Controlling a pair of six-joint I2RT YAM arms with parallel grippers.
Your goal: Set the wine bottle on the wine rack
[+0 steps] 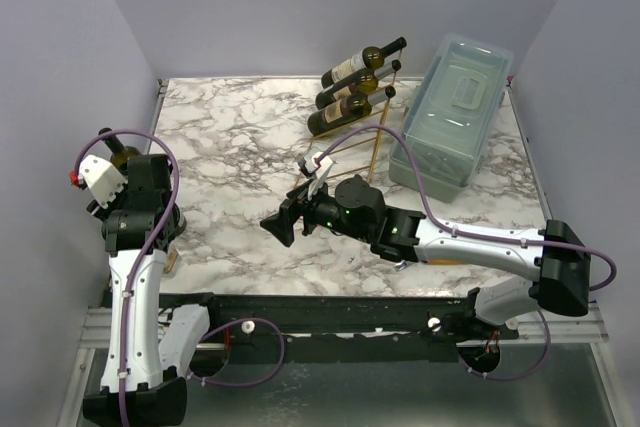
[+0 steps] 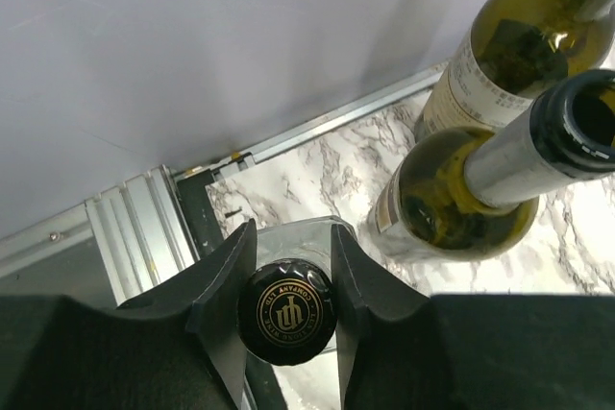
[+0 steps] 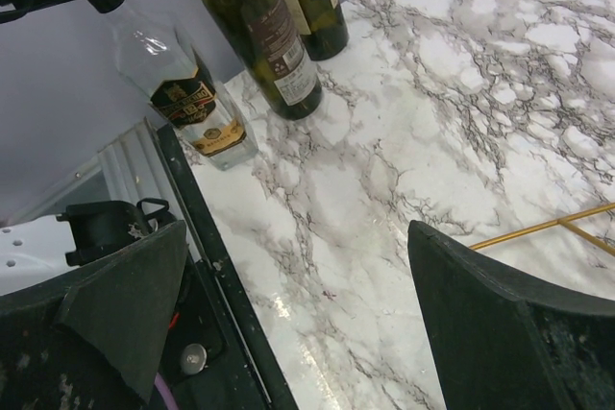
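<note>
- Two fingers (image 2: pixel 226 276) of our left gripper (image 2: pixel 288 252) press against the black, gold-stamped cap (image 2: pixel 286 314) of a clear bottle (image 3: pixel 183 93), one on each side, so we hold it by the top.
- That bottle stands upright on the marble table (image 1: pixel 230 137) at its left edge, just beside the metal rail (image 2: pixel 144 228). It carries a black and gold label.
- Near it we see two green bottles (image 3: pixel 264 36), also upright and close together. The left wrist view shows one of them uncapped.
- From above, our left arm hides most of the clear bottle.
- The rack (image 1: pixel 378 137) stands toward the far side of the table, well apart from the clear bottle. Three bottles (image 1: pixel 350 92) lie across it, one above another, necks pointing up and to the right.
- A pale lidded box (image 1: pixel 450 112) sits just to the right of the rack.
- Our right gripper (image 1: pixel 280 222) hangs over the middle of the table, jaws spread wide with nothing between them, facing left toward the standing bottles.
</note>
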